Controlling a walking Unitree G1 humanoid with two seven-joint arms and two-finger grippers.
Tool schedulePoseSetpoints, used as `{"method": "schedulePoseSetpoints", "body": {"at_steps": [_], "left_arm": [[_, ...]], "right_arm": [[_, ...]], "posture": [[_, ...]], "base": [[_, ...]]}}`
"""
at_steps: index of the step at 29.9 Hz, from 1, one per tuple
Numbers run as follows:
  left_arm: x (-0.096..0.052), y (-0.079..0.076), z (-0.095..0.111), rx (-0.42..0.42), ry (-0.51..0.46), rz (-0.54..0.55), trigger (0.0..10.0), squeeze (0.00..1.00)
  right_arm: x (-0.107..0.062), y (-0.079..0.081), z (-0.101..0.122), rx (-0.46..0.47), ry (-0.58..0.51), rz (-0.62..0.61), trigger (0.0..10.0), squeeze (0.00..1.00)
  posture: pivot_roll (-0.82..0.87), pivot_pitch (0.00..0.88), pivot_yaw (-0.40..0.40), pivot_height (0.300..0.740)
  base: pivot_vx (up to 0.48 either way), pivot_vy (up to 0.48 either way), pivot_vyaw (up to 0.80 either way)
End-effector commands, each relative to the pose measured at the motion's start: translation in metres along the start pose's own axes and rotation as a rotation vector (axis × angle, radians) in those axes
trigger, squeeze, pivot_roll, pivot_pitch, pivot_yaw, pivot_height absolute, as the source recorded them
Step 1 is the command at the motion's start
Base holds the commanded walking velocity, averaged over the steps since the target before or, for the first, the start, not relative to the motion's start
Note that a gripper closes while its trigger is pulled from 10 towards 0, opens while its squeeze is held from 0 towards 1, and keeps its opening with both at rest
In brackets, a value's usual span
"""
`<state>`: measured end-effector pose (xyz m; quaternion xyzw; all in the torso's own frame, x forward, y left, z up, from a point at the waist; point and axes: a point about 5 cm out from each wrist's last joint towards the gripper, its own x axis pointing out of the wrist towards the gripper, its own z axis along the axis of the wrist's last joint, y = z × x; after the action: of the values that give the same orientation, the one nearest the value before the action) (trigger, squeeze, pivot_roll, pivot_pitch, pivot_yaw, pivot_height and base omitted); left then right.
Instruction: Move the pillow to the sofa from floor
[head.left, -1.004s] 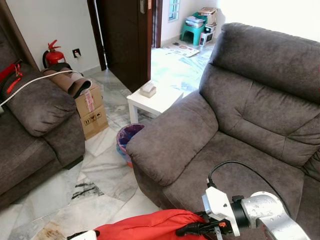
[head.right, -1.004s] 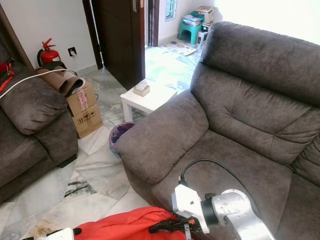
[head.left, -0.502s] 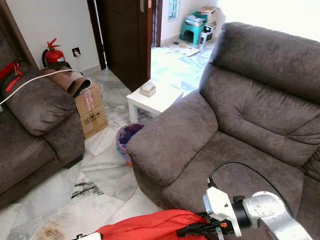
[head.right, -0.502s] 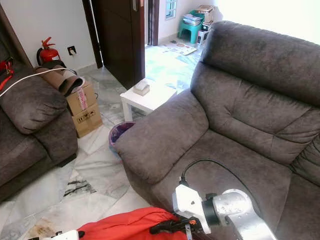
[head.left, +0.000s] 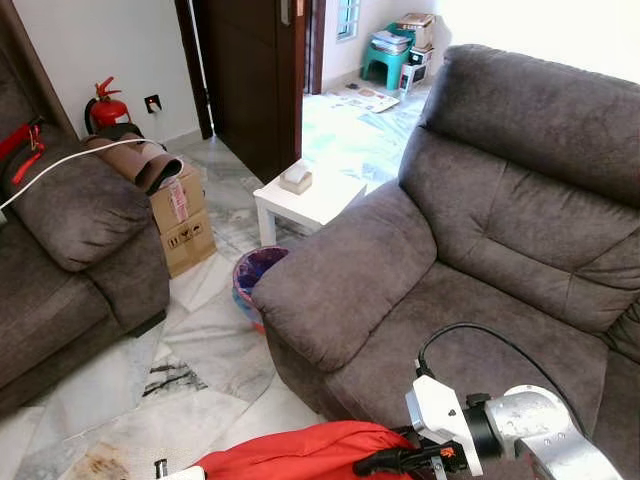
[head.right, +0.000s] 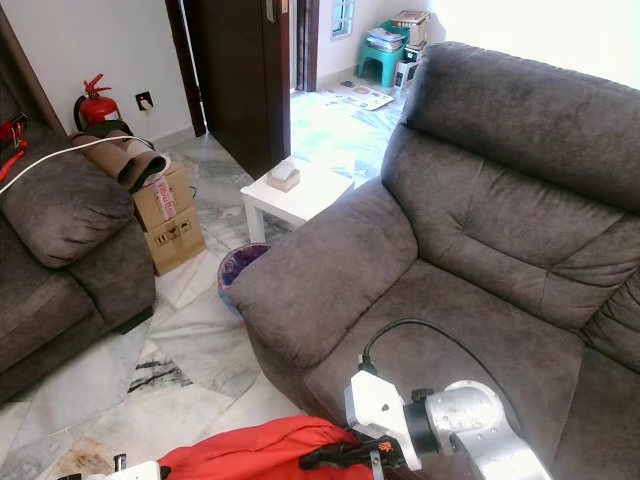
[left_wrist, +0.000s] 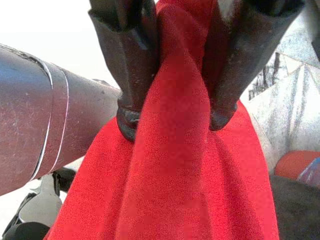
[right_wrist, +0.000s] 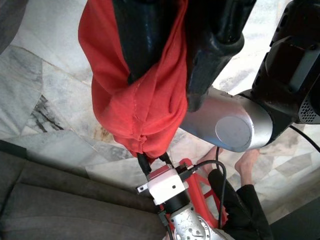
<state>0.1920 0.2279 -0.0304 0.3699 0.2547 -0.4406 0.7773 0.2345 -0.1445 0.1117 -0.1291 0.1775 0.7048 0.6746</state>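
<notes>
Right now I have the red pillow (head.left: 300, 455) held up off the marble floor (head.left: 200, 350) between both arms, low in front of me and just short of the front edge of the grey sofa (head.left: 480, 250). My left gripper (left_wrist: 172, 115) is clamped on a bunched fold of the red fabric, the cloth squeezed between its two black fingers (left_wrist: 131, 75). My right gripper (right_wrist: 165, 70) is likewise closed on the pillow cover, with the rest of the fabric hanging slack below it over the floor. From the head camera I see the right wrist (head.left: 470, 430) sitting above the sofa's seat cushion (head.left: 470, 330), while the pillow itself hangs beside the near armrest (head.left: 340, 270).

As I judge it, the step in hand is the carry and lift onto the seat. Both grips are on loose cover, not on the filling, so I would raise the two arms together and evenly, keeping the cloth taut between them so neither pinch slips. I want the pillow lifted clear above the cushion's front edge before moving forward, then set down well onto the seat before either gripper lets go. A bare foot (right_wrist: 247, 165) of a person stands near behind me, so I would avoid swinging back.
</notes>
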Motion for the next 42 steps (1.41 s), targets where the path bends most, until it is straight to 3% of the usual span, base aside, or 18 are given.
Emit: {"method": "schedulePoseSetpoints", "body": {"at_steps": [1, 14, 22, 28, 33, 34, 36, 37, 40, 41, 42], "left_arm": [[-0.003, -0.007, -0.009, -0.001, 0.054, -0.031, 0.0, 0.00], [-0.001, -0.007, -0.007, 0.017, 0.048, -0.038, 0.0, 0.00], [0.000, -0.003, -0.001, -0.003, -0.002, -0.006, 0.0, 0.00], [0.002, 0.009, 0.013, 0.020, -0.073, 0.063, 0.0, 0.00], [0.004, 0.033, 0.041, -0.032, -0.209, 0.215, 0.0, 0.00], [0.004, 0.046, 0.055, -0.060, -0.272, 0.309, 0.0, 0.00], [0.004, 0.056, 0.066, -0.085, -0.321, 0.399, 0.0, 0.00], [0.003, 0.064, 0.081, -0.148, -0.396, 0.487, 0.0, 0.00], [0.001, 0.075, 0.104, -0.211, -0.476, 0.612, 0.0, 0.00], [-0.001, 0.079, 0.116, -0.309, -0.533, 0.672, 10.0, 0.00], [-0.001, 0.079, 0.116, -0.309, -0.533, 0.672, 10.0, 0.00]], "right_arm": [[0.000, 0.000, 0.022, -0.090, -0.089, 0.016, 10.0, 0.00], [0.001, 0.002, 0.016, -0.067, -0.087, 0.008, 10.0, 0.00], [0.003, 0.002, 0.009, -0.046, -0.079, -0.003, 10.0, 0.00], [0.005, 0.001, 0.001, -0.026, -0.073, -0.035, 10.0, 0.00], [0.008, -0.006, -0.013, -0.006, -0.066, -0.155, 10.0, 0.00], [0.009, -0.010, -0.019, 0.003, -0.058, -0.228, 10.0, 0.00], [0.011, -0.011, -0.022, 0.003, -0.069, -0.273, 10.0, 0.00], [0.010, -0.012, -0.024, 0.034, -0.117, -0.349, 10.0, 0.00], [0.008, -0.010, -0.039, 0.083, -0.138, -0.501, 10.0, 0.00], [0.008, -0.006, -0.049, 0.115, -0.143, -0.578, 10.0, 0.00], [0.008, -0.006, -0.049, 0.115, -0.143, -0.578, 10.0, 0.00]], "posture": [[0.06, 0.109, -0.034, 0.740], [0.06, 0.108, -0.030, 0.740], [0.06, 0.103, -0.025, 0.740], [0.06, 0.092, -0.019, 0.740], [0.06, 0.084, -0.015, 0.740], [0.07, 0.081, -0.015, 0.740], [0.07, 0.080, -0.016, 0.740], [0.08, 0.077, -0.020, 0.740], [0.07, 0.080, -0.014, 0.740], [0.07, 0.085, -0.010, 0.740], [0.07, 0.085, -0.010, 0.740]], "base": [[0.000, 0.000, 0.00], [0.000, 0.000, 0.00], [0.000, 0.000, 0.00], [0.000, 0.000, 0.00], [0.000, 0.000, 0.00], [0.000, 0.000, 0.00], [0.000, 0.000, 0.00], [0.000, 0.000, 0.00], [0.000, 0.000, 0.00], [0.000, 0.000, 0.00], [0.000, 0.000, 0.00]]}}
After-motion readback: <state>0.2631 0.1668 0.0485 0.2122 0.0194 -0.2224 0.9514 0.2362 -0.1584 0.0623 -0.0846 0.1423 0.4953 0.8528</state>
